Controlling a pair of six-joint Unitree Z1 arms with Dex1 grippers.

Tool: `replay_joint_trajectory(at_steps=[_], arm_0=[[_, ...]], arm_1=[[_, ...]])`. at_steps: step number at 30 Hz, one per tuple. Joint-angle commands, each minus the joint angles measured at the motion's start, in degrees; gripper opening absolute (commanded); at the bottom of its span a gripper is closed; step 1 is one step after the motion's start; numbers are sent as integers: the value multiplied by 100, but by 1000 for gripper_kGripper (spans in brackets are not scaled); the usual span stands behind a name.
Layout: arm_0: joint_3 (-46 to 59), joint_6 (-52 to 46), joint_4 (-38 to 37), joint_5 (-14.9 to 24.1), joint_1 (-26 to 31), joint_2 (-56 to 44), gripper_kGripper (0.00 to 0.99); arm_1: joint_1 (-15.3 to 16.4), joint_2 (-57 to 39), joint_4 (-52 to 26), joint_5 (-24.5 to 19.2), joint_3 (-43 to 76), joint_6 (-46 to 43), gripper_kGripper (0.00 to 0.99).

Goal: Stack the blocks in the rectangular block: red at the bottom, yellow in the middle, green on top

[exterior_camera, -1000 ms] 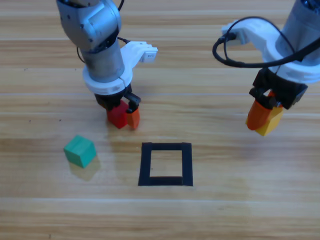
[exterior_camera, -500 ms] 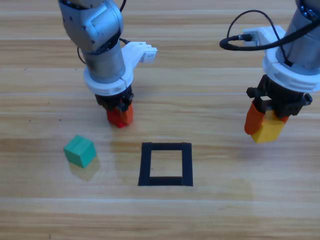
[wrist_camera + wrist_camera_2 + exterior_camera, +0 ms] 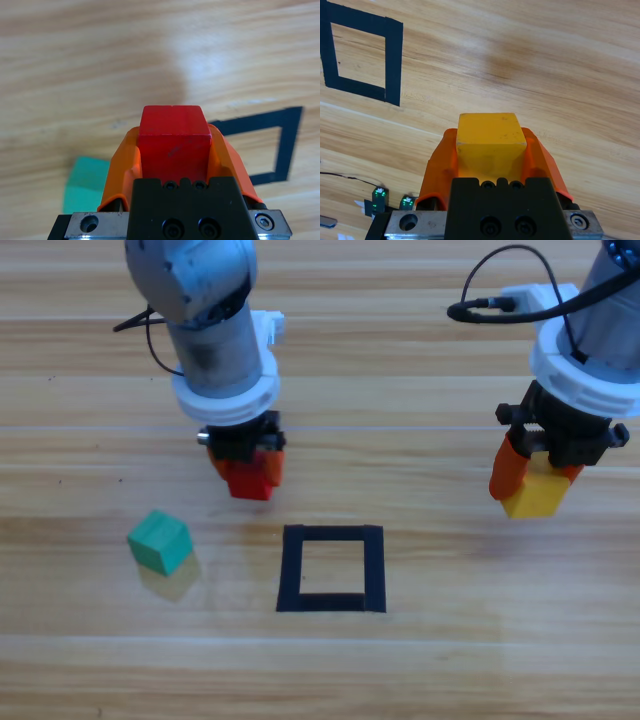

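1. Three cubes in view: red cube (image 3: 250,478) clamped between the orange jaws of the left gripper (image 3: 248,468), lifted off the wooden table (image 3: 420,660), up and left of the black tape square (image 3: 332,568)
2. Seen along the left wrist: red cube (image 3: 173,142) pinched on both sides, filling the gap between the jaws of the left gripper (image 3: 173,150), with the tape square (image 3: 272,145) off to the right and a green corner low on the left
3. Yellow cube (image 3: 534,495) grasped by the right gripper (image 3: 532,480), held above the table well to the right of the square and slightly above its level in the high view
4. From the right wrist: yellow cube (image 3: 491,147) squeezed between the orange jaws of the right gripper (image 3: 491,152), tape square (image 3: 362,52) far off at upper left
5. Green cube (image 3: 160,541) resting free on the table, turned at an angle, well left of the square and below-left of the left gripper, touched by nothing
6. Inside of the tape square bare wood
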Motion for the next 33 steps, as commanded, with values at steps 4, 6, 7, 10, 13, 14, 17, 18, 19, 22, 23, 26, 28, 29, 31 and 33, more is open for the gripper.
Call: replay_joint_trajectory(at_steps=[4,6,7,10,13,14,17,18,19,22,23,26,28,29,31,33], arm_0=[[-1,-1150,191,223,-1129,-477,0],[8,-1361,191,320,-1296,-460,0],[-1,-1396,191,346,-1340,-433,0],[25,-1545,183,425,-1437,-389,0],[69,-1668,174,522,-1507,-345,0],[69,-1695,174,548,-1534,-310,0],[87,-1730,139,610,-1586,-152,0],[69,-1747,139,627,-1595,-82,0],[43,-1747,139,627,-1604,6,0],[-27,-1756,165,539,-1613,208,0],[-18,-1783,165,522,-1613,217,0],[-10,-1870,174,513,-1613,261,0],[-27,-1941,165,531,-1622,288,0],[-36,-1976,165,531,-1630,305,0],[-62,-2037,148,557,-1648,314,0],[-89,-2099,139,583,-1674,340,0]], arm_1=[[-46,-148,-185,-163,121,92,0],[-46,-148,-185,-163,112,92,0],[-46,-148,-185,-154,112,92,0],[-46,-148,-185,-136,112,118,0],[-46,-139,-185,-136,103,118,0],[-46,-139,-185,-145,95,118,0],[-46,-130,-185,-136,77,118,0],[-46,-121,-185,-136,77,118,0],[-46,-121,-185,-136,77,118,0],[-46,-121,-185,-128,68,118,0],[-46,-121,-185,-128,68,118,0],[-46,-121,-185,-128,51,110,0],[-46,-121,-185,-128,42,110,0],[-46,-121,-185,-128,42,110,0],[-46,-113,-185,-128,33,110,0],[-46,-104,-185,-128,33,110,0]])
